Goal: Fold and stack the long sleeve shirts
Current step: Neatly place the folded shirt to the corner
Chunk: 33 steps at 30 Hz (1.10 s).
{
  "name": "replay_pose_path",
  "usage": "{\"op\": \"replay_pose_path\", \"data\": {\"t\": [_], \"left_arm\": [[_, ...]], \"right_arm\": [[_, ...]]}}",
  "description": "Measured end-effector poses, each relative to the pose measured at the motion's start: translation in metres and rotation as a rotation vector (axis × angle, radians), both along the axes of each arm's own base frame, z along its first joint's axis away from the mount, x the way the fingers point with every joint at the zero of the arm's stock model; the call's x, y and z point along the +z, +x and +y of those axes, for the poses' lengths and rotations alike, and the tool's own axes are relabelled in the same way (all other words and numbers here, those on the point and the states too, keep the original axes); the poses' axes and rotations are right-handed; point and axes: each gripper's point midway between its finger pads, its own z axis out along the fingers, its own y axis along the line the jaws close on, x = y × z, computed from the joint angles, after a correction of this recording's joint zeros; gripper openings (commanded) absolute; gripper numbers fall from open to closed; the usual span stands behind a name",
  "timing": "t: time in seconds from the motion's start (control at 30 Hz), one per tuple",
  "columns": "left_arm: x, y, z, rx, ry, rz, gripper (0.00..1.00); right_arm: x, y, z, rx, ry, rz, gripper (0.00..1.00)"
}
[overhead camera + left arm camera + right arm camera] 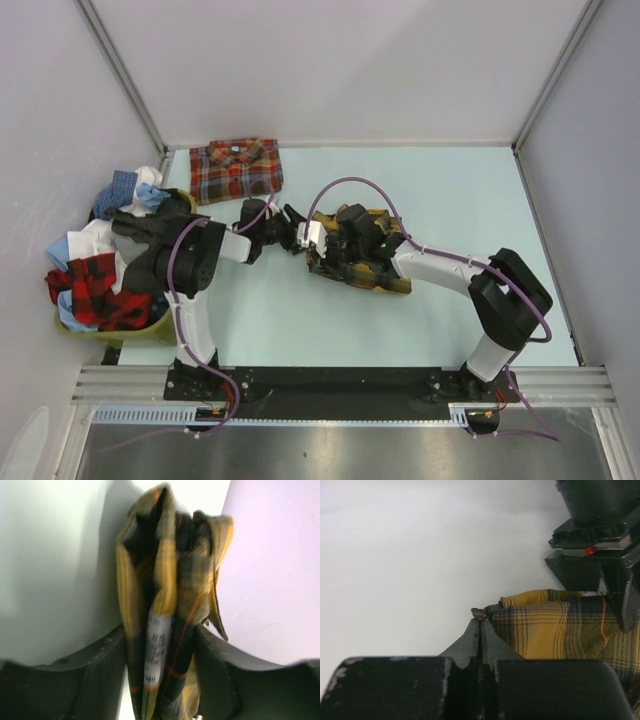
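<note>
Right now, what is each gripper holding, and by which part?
Only the right gripper holds the yellow-and-black shirt: left gripper is still closing on a bunched fold by the label; right gripper pinches a thin edge.

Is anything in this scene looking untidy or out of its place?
The yellow-and-black shirt is crumpled mid-table, pinched by the right gripper, with the left gripper closing on it, while the red-orange shirt sits folded flat at the far edge. At left, clothes overflow the basket.

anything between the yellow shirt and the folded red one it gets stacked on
No loose object lies on the table between the yellow shirt and the folded red-orange shirt. Only the left tool, closing on the yellow shirt, sits along that line. The clothes basket stands off to the left.
</note>
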Motion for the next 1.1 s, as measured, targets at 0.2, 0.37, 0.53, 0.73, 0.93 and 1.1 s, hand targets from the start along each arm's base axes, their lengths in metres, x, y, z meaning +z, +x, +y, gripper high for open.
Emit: {"op": "replay_pose_path", "data": {"t": [0.2,0.37,0.53,0.73,0.93,1.1], "left_arm": [[0.004,0.021,-0.005,-0.009,0.021,-0.022,0.03],[0.02,0.046,-0.006,-0.106,0.165,-0.111,0.0],[0.062,0.09,0.013,-0.2,0.364,-0.294,0.0],[0.106,0.157,0.08,-0.202,0.646,-0.5,0.0],[0.134,0.209,0.131,-0.173,0.843,-0.653,0.0],[0.145,0.226,0.149,-0.141,0.921,-0.71,0.0]], "right_arm": [[0.002,0.005,0.003,-0.035,0.008,-0.009,0.28],[0.015,0.023,0.005,-0.112,0.038,0.005,0.99],[0.018,0.054,-0.026,-0.239,0.03,0.025,1.0],[0.021,0.1,-0.105,-0.472,-0.005,0.044,1.0],[0.01,0.099,-0.146,-0.561,-0.062,0.073,1.0],[0.006,0.093,-0.15,-0.558,-0.088,0.081,1.0]]}}
